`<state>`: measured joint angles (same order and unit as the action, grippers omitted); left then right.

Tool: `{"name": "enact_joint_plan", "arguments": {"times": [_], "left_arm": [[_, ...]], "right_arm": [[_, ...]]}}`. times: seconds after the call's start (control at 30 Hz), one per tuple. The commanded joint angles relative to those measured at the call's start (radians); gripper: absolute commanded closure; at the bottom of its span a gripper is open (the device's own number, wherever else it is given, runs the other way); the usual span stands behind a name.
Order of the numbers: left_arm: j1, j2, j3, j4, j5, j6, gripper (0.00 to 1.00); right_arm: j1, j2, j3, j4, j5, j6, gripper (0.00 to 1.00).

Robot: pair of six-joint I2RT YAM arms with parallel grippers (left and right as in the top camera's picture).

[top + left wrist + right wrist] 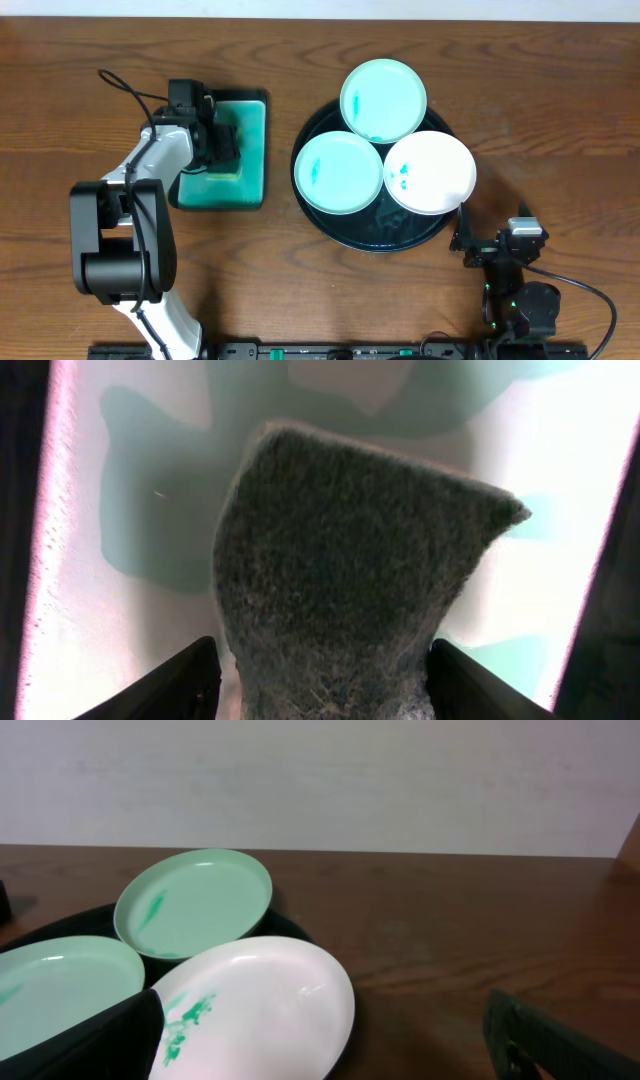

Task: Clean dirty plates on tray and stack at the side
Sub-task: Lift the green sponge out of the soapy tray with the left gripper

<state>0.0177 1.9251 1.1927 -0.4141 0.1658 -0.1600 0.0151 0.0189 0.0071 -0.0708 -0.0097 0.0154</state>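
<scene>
We see three plates (339, 170) side by side on the tray (385, 230), our left jaws closed on the sponge (350, 580) over its green holder (251, 150), our right jaws wide beside the tray.

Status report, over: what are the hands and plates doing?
Left hand straddling sponge, grip unclear. Right hand open beside tray. Three smudged plates on it. Nothing blocking.

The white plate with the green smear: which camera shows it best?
The right wrist view: the white plate fills the foreground, its teal smudge plain. Overhead shows the whole plate on the tray, but small. The left wrist view shows a sponge, no plate.
</scene>
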Motion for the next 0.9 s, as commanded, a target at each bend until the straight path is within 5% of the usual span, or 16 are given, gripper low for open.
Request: {"name": "enact_joint_plan", "arguments": {"times": [0.0, 0.23, 0.4, 0.47, 0.87], "left_arm": [[0.002, 0.017, -0.018, -0.006, 0.006, 0.006, 0.35], [0.002, 0.017, -0.018, -0.002, 0.006, 0.006, 0.44], [0.003, 0.016, -0.018, -0.002, 0.006, 0.006, 0.85], [0.003, 0.007, -0.018, -0.002, 0.006, 0.005, 0.93], [0.003, -0.242, -0.016, -0.064, 0.006, -0.041, 0.93]], "right_arm": [[-0.014, -0.001, -0.002, -0.004, 0.005, 0.013, 0.01], [-0.014, -0.001, -0.002, -0.004, 0.005, 0.013, 0.01], [-0.014, -0.001, -0.002, -0.004, 0.005, 0.013, 0.01], [-0.014, -0.001, -0.002, -0.004, 0.005, 0.013, 0.01], [-0.014, -0.001, -0.002, -0.004, 0.005, 0.013, 0.01]]}}
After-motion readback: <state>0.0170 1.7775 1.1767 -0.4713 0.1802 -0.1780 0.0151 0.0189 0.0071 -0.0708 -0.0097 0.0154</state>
